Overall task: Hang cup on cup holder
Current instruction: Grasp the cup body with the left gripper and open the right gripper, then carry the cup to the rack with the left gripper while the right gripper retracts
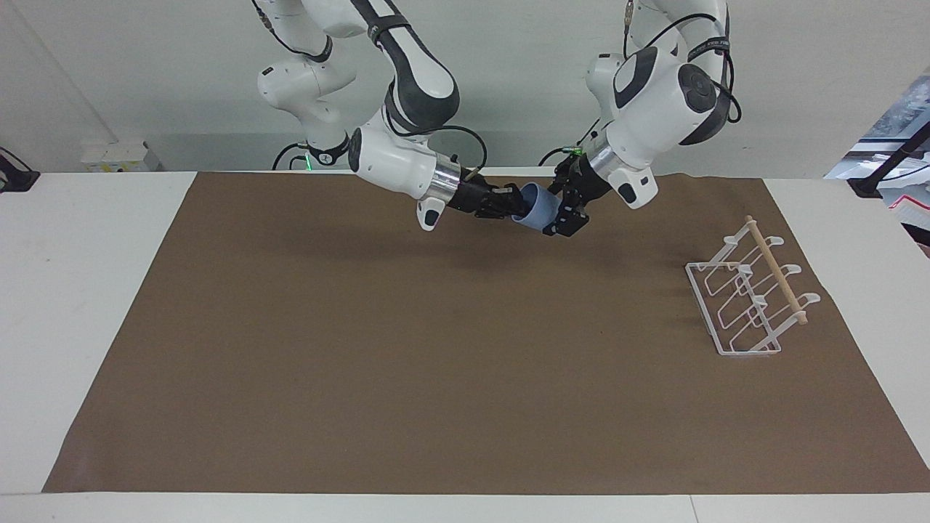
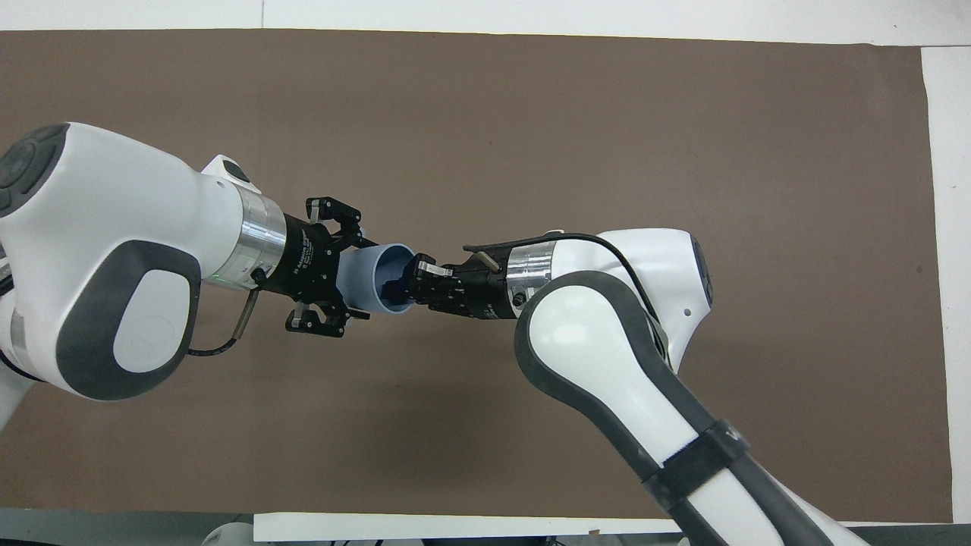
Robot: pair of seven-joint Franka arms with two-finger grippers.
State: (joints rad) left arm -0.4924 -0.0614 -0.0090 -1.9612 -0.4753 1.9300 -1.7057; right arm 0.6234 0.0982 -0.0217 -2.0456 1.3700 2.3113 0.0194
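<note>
Cup point(image 1: 536, 210) up in the air, lying on its side between my two pincers, over the brown mat point(image 1: 436, 363) near the robots' edge and about midway along it. I see nothing in it except the right pincer point(image 2: 410, 287), whose tip reaches in through the open mouth and is clamped on the rim. My left pincer point(image 2: 345, 277) is closed around the narrower base end, fingers point(image 2: 334, 211) on either side of the body — so both have hold of the cup at once.

Cup holder point(image 1: 748, 298) stands on the mat toward the left arm's end of the surface, well apart from the cup, its wooden dowel point(image 1: 777, 270) running across the top of the white wire prongs. No cup hangs on it; in the overhead view the left arm's bulk hides it.

Between the cup and the holder the mat lies bare, and most of the mat farther from the robots is open too. White surface point(image 1: 87, 290) shows around the mat's edges.
</note>
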